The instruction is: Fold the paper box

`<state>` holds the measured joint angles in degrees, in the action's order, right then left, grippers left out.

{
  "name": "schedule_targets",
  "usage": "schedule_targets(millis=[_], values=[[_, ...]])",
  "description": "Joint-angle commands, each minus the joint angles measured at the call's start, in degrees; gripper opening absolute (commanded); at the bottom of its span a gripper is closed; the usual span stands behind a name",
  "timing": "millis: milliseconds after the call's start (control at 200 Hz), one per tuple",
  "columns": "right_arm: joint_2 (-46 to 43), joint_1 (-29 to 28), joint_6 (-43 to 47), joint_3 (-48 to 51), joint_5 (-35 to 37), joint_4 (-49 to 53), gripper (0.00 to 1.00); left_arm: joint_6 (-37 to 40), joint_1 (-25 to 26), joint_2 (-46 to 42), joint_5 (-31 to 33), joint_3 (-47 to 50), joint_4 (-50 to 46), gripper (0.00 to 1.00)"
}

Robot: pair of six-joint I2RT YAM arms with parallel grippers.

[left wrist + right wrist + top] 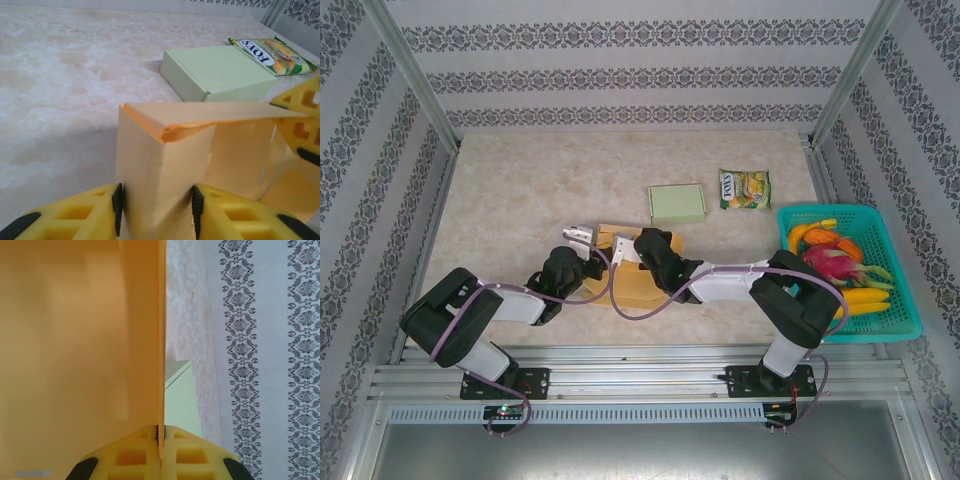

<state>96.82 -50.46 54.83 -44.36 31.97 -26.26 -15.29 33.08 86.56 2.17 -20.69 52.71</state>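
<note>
Your left pincer [156, 210] was closing its pads on a folded-up corner of the paper box [165, 160], and your right pincer [160, 442] was pressed together on the thin edge of one of its flaps. The box sat half-folded around the middle of the desk [520, 190], toward the near edge, with a pale green box [677, 203] just behind it.
</note>
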Motion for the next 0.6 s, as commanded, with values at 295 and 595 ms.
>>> schedule_targets(millis=[295, 595], values=[[-0.9, -3.1, -0.6, 3.1, -5.1, 0.5, 0.00, -1.3, 1.6, 4.3, 2.5, -5.4, -0.2, 0.29], [-0.2, -2.2, -0.5, 2.5, -2.7, 1.4, 0.00, 0.6, 3.0, 9.2, 21.8, -10.7, -12.1, 0.16]])
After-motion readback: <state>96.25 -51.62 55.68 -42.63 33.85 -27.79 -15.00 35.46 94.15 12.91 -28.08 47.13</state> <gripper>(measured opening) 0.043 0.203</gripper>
